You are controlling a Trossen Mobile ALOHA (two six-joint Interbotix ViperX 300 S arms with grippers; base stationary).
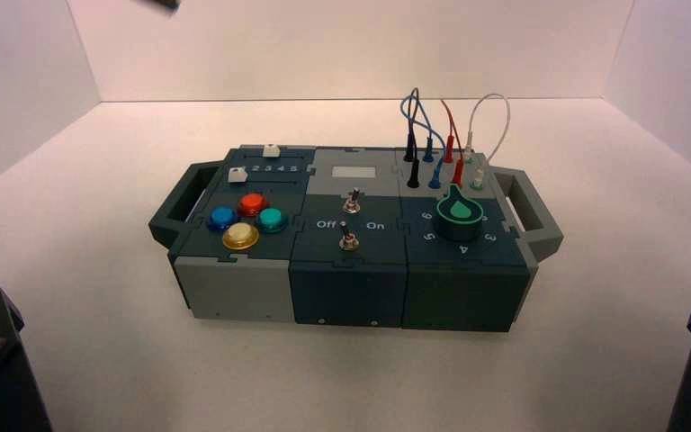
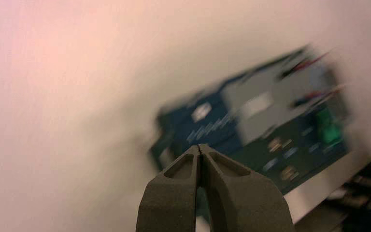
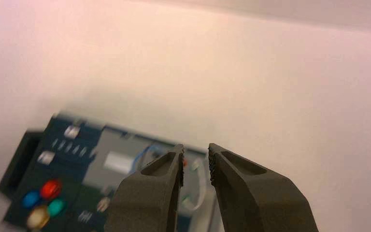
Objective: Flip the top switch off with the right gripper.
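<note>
Pale walls (image 1: 351, 49) seen behind white table (image 1: 99, 261); box (image 1: 349, 292) set on it. Right gripper (image 3: 196, 162) held back from box, its wrist view taking in part of the box; fingers parted, nothing gripped. Left gripper (image 2: 199, 166) moving above table, tips together. Top switch (image 1: 352, 202) located mid-box, above its twin (image 1: 349, 238), untouched.

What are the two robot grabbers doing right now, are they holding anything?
Left gripper: closed, holding nothing.
Right gripper: open a bit, nothing between its fingers.
</note>
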